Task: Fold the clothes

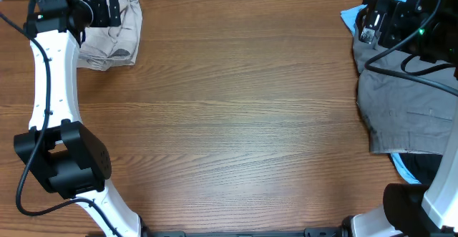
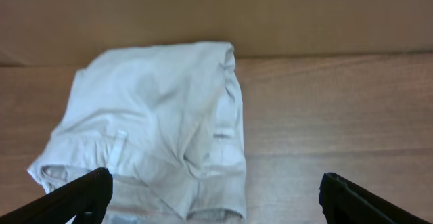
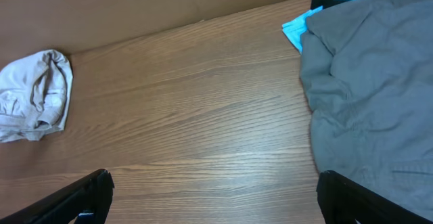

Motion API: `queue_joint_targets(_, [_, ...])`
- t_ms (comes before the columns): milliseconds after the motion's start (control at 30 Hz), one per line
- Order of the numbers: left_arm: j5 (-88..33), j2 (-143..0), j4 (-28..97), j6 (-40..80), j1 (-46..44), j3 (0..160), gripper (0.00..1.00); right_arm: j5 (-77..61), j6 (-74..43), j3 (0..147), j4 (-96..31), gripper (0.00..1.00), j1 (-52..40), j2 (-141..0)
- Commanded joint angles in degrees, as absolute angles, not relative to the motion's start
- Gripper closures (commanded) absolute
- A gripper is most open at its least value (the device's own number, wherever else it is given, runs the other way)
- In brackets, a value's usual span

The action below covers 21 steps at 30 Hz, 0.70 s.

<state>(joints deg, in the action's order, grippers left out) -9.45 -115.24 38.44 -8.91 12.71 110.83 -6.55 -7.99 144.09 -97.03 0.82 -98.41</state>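
Left claw [image 2: 213,200]: wide open, holding nothing. It hangs just over the beige shorts [image 2: 162,116].
Right claw [image 3: 213,197]: wide open too, empty, above bare counter [image 3: 189,116] beside the grey shorts [image 3: 372,88].
Beige shorts: look folded small, in the far left corner of the counter.
Grey shorts: spread out on the right side, lying over a light-blue piece [image 3: 298,31] and a black piece [image 1: 426,167].
Feel: soft, light, floppy cloth — it will likely sag and slide on the smooth wood, and it cannot break.
Where to grab: I think a thick edge or a hem corner is best — one claw on each side.
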Motion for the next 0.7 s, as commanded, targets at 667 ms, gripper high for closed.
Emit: queue_joint_targets(667, [-10.13, -115.94, 39.18, -8.1, 12.25, 110.89, 0.0, -4.58, -2.52, 90.48, -55.33, 0.0, -1.43, -62.85])
